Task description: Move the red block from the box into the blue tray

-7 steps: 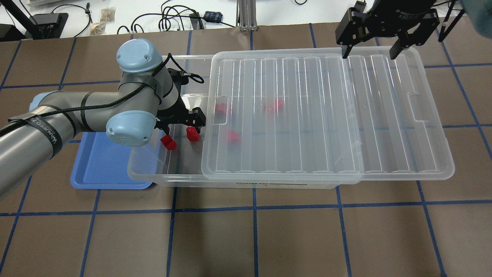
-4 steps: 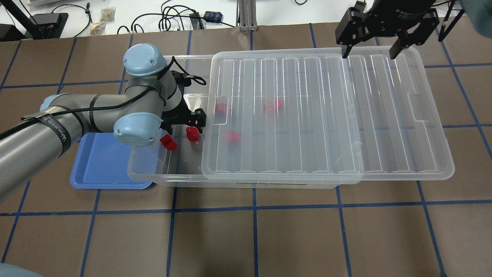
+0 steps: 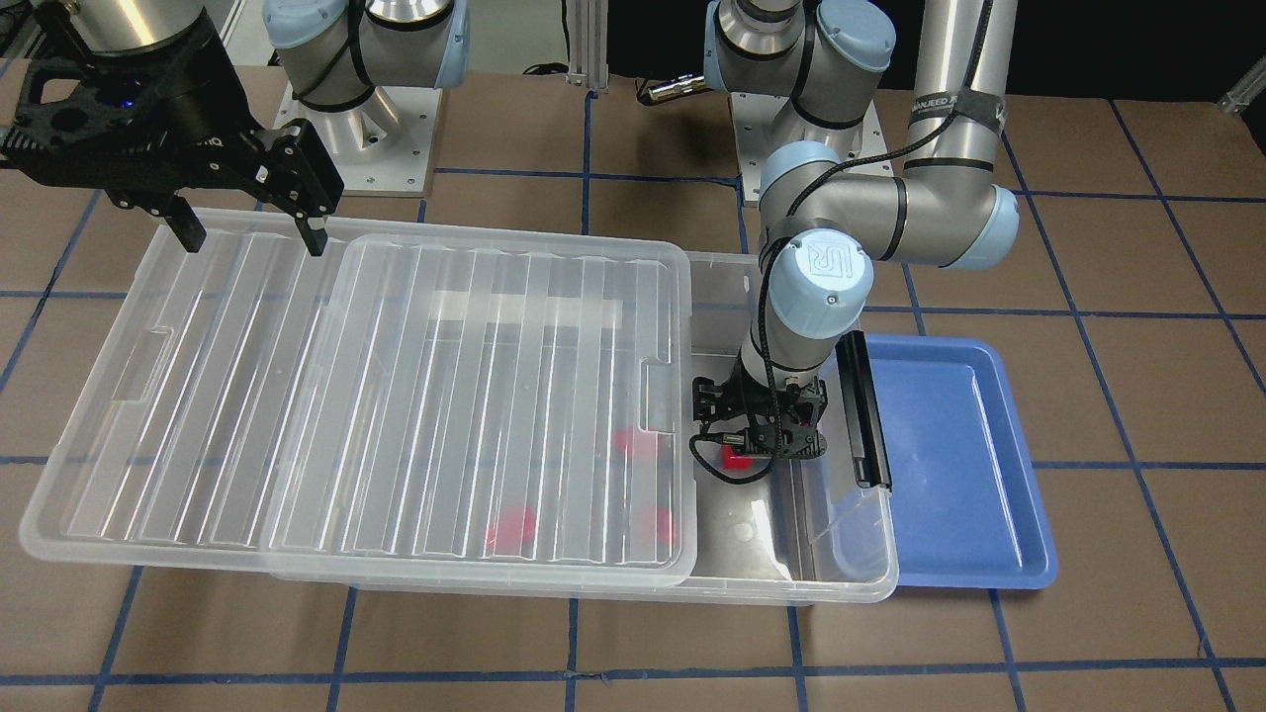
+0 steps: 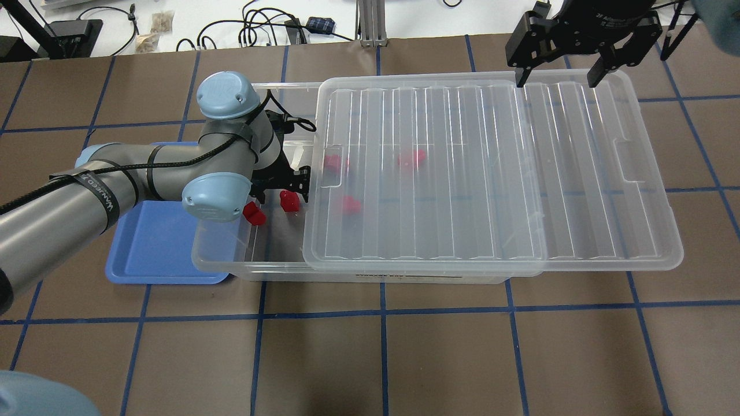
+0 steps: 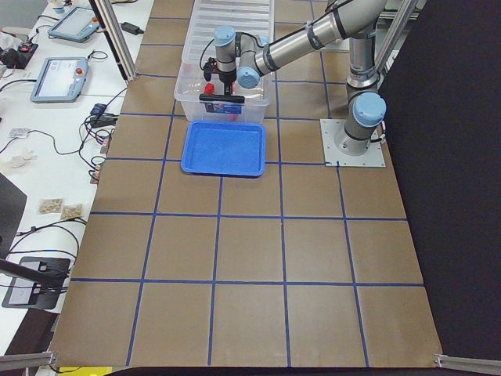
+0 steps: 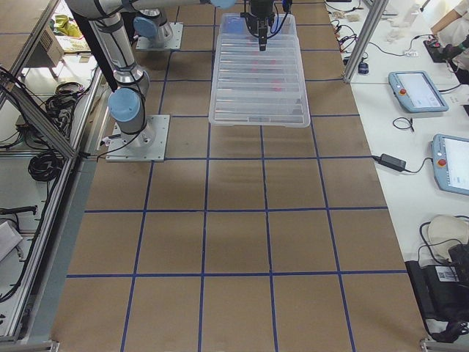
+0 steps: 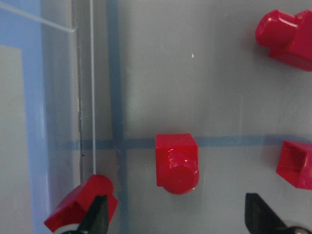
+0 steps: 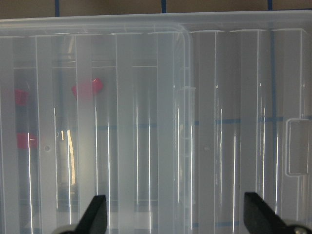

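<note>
From the front, you see the clear box [image 3: 851, 564] on the brown surface [image 3: 633, 653]. Its ribbed lid [image 3: 475, 396] covers most of it and sticks out past the far end, so only the end by the blue tray [image 3: 949, 445] is uncovered. A black latch bar [image 3: 863, 405] sits on that end wall, between the left claw [image 3: 757, 445] and the tray. The left claw hangs low inside the uncovered end, right over the red block [image 3: 734, 457]. The right claw [image 3: 247, 227] hangs over the far end of the lid, its two fingers spread wide, gripping nothing. From above, you see a second red piece [image 4: 253, 214] close to the box wall beside the tray. Three more red pieces [image 4: 350, 204] show dimly under the lid. The two side views are too small to tell more. In the left wrist view, the fingers [image 7: 97, 217] are spread apart and touch nothing. The red block lies on the box floor, just ahead of the gap. It is shiny bright red, with a square base and a round knob. The second red piece sits right by one finger, next to the wall.
</note>
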`<state>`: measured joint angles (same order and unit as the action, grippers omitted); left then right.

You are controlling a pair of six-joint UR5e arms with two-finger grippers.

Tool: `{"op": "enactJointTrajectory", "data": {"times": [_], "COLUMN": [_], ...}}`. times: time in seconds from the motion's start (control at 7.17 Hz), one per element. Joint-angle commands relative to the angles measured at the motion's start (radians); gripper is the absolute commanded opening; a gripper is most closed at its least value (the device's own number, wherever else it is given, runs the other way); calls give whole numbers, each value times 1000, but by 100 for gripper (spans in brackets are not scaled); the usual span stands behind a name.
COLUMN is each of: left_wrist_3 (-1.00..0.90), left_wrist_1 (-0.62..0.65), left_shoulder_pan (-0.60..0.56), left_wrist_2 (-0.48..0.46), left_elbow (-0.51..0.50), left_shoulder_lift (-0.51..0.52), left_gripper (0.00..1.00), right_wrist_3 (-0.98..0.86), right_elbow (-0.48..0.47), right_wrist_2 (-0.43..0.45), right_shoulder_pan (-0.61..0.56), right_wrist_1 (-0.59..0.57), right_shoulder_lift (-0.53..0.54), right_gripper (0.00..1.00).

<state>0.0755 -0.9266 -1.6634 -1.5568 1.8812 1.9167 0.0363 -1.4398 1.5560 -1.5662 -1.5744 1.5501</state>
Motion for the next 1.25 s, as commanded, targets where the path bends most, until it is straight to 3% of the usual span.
{"op": "enactJointTrajectory", "data": {"times": [0.0,0.14,0.42,0.56,0.84,0.98,1.12], "left_wrist_3": [1,1,-3,-6,-10,-7,-7], "left_wrist_1": [29,37,41,41,41,41,41], "left_shoulder_pan": [-2,-1,-1,-1,-1,-1,-1], "left_wrist_2": [1,0,0,0,0,0,0], "left_elbow": [-2,-4,-2,-4,-5,-5,-7], "left_shoulder_lift": [16,27,33,38,38,38,38], "left_gripper": [92,90,61,59,13,0,0], "right_wrist_3": [-3,-3,-3,-3,-3,-3,-3], "right_elbow": [-1,-2,-2,-2,-2,-2,-4], "right_wrist_2": [21,19,19,19,19,19,19], "right_shoulder_pan": [0,2,0,0,2,2,2], "right_wrist_1": [4,2,2,2,2,2,2], "right_shoulder_lift": [-1,-1,-1,-1,-1,-1,-1], "right_gripper": [100,100,100,100,100,100,100]}}
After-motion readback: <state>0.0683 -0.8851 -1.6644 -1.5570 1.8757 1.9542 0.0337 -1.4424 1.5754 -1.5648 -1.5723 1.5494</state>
